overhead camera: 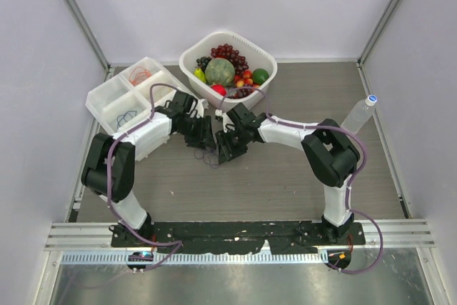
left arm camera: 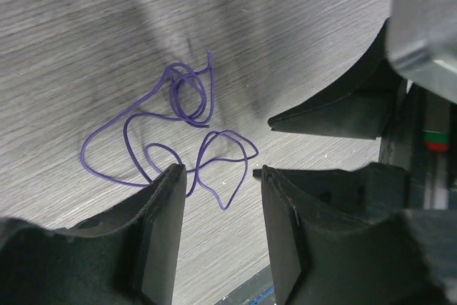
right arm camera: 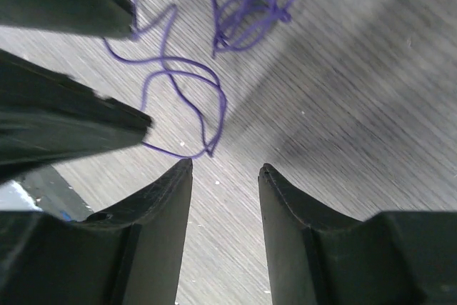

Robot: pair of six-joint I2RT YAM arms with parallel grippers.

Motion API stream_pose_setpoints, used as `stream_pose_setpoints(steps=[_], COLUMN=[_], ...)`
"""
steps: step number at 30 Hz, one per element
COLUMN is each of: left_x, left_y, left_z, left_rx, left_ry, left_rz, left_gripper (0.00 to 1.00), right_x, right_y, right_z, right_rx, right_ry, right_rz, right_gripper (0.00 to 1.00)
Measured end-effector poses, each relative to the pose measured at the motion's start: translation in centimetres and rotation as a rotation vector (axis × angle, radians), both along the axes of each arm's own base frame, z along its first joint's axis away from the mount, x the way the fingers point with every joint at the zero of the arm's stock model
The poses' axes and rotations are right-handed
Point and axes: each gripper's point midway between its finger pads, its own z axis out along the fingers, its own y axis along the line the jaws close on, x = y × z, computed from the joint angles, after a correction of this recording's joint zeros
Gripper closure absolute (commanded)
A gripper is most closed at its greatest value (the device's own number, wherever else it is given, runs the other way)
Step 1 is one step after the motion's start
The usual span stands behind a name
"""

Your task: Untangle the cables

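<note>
Purple cable (left arm camera: pixel 187 98): one hair-thin, limp strand, lying flat on the table (overhead camera: pixel 285 176) mid-board, under the two wrists. It forms several loose loops, with a tighter overlapping coil at its far end and a free tip sticking out of that coil. Table surface is a matte grey wood-grain laminate with fine parallel lines.

Left gripper (left arm camera: pixel 218 173): black, wedge-shaped fingers set apart, nothing between them. The nearest loop runs up to one fingertip – contact cannot be told.

Right gripper (right arm camera: pixel 225 169): same blunt black fingers, also apart and bare; the cable lies just beyond the tips.

The grippers face each other closely over the strand.

Edges – the white slotted basket (overhead camera: pixel 268 55) of fruit sits just behind the wrists, and a white divided tray (overhead camera: pixel 96 101) at far left holds an orange-red cable (overhead camera: pixel 140 74) and a dark cable (overhead camera: pixel 127 116) in separate compartments. Open board lies toward the near edge and the right, up to a bottle (overhead camera: pixel 359 113).
</note>
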Motion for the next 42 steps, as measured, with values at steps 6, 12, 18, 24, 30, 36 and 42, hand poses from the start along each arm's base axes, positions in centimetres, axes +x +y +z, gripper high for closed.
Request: stream_pose_setpoints(steps=[6,12,18,24,30,36,42], left_x=[-0.2,-0.9,-0.8,-0.6,-0.6,0.9,1.5], left_y=[0.8,2.4,3.0,3.2,3.1,3.9,6.2], left_z=[-0.2,1.8,1.5,-1.5,-2.8,-1.6,2.3], left_rx=[0.044,0.085,0.1,0.108,0.121,0.179,0.264], left_ry=[0.0,-0.07,-0.053,0.042,0.083,0.02,-0.122], left_rz=[0.019,0.049,0.079,0.096,0.086,0.084,0.127], left_gripper=[0.37,0.32,0.47,0.63,1.0,1.0,1.0], right_x=[-0.6,0.1,0.5,0.5,0.5,0.3,1.8], right_y=[-0.6,0.5,0.9,0.9,0.8,-1.4,-7.1], right_z=[-1.3,-1.0,-0.8,-0.8,-0.8,0.7,5.7], right_rx=[-0.031,-0.005,0.01,0.011,0.008,-0.035,-0.132], right_ry=[-0.009,-0.067,-0.086,-0.09,-0.094,-0.158,-0.39], right_rz=[0.01,0.009,0.008,0.009,0.005,-0.046,-0.25], right_gripper=[0.53,0.59,0.76,0.99,0.99,0.99,0.99])
